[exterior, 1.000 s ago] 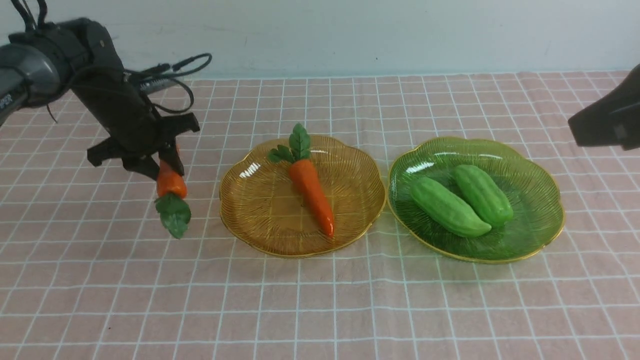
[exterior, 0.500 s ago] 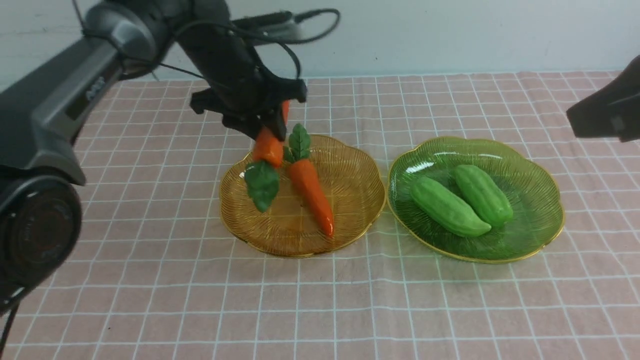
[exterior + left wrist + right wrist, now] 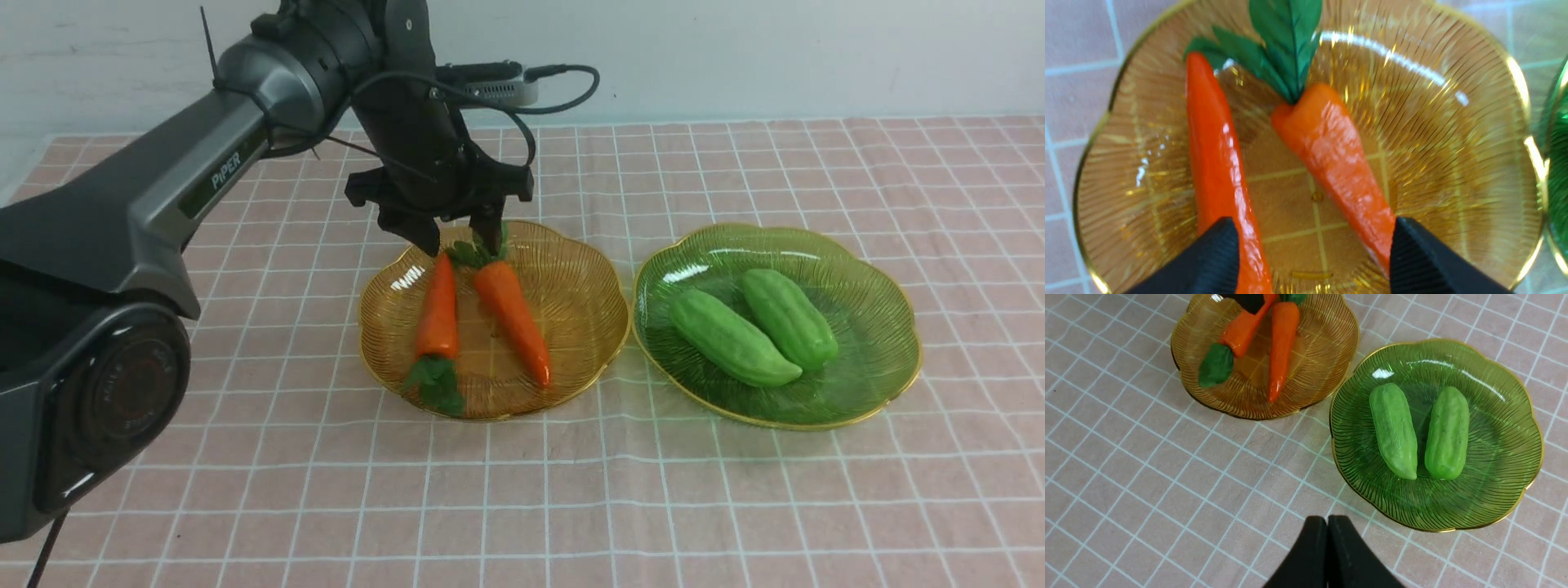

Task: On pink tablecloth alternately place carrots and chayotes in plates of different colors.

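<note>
We see a pink gridded tablecloth (image 3: 735, 506), pale wall (image 3: 735, 57); glossy orange carrots (image 3: 513, 327) lie beneath the spread left gripper (image 3: 458, 243); right gripper (image 3: 1327, 547) closed.

Carrots (image 3: 437, 306) in left plate (image 3: 575, 278), chayotes (image 3: 731, 339) in right plate (image 3: 878, 327)

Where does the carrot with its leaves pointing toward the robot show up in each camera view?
Front view: the carrot lies in the amber plate, on the side away from the green plate.
Left wrist view: the carrot lies beside the other carrot, away from the green plate.
Right wrist view: the carrot is again on the side away from the green plate.
Shared landmark: the amber plate.
</note>
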Controlling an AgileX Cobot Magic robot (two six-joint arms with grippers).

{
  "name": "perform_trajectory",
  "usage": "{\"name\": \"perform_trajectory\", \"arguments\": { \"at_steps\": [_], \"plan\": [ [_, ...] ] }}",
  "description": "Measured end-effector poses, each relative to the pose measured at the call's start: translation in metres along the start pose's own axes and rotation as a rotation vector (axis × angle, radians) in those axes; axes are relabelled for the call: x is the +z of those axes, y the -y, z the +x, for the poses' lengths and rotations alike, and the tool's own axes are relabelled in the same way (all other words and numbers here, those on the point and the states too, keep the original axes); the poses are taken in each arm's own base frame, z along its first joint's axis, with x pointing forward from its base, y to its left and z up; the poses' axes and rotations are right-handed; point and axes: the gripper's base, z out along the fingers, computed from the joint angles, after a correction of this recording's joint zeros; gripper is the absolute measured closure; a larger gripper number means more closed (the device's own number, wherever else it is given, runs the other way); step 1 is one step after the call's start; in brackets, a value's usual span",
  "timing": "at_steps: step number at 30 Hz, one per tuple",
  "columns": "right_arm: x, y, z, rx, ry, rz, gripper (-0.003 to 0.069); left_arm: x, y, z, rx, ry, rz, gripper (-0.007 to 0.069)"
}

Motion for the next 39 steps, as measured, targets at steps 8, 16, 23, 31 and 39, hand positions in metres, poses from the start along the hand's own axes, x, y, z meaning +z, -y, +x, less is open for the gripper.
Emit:
{"name": "perform_trajectory", "arguments": {
  "at_steps": [8,16,23,31,39],
  "plan": [
    [-0.051,-0.005,0.055,-0.02,0.291,0.049,0.0676,-0.019,0.003,-0.01,0.018,0.072,-0.002,0.0244],
    [0.011,0.003,0.095,-0.004,0.641,0.079,0.0676,-0.032,0.005,-0.011,0.054,0.094,0.0,0.051],
    [0.027,0.008,0.105,-0.003,0.775,0.117,0.0676,-0.104,0.01,-0.007,0.161,0.23,0.014,0.0628],
    [0.027,0.008,0.105,-0.002,0.776,0.117,0.0676,-0.147,0.014,0.0,0.177,0.309,0.033,0.0628],
    [0.03,0.008,0.109,-0.001,0.769,0.118,0.0676,-0.17,0.02,0.007,0.184,0.344,0.083,0.0628]
  ]
}}
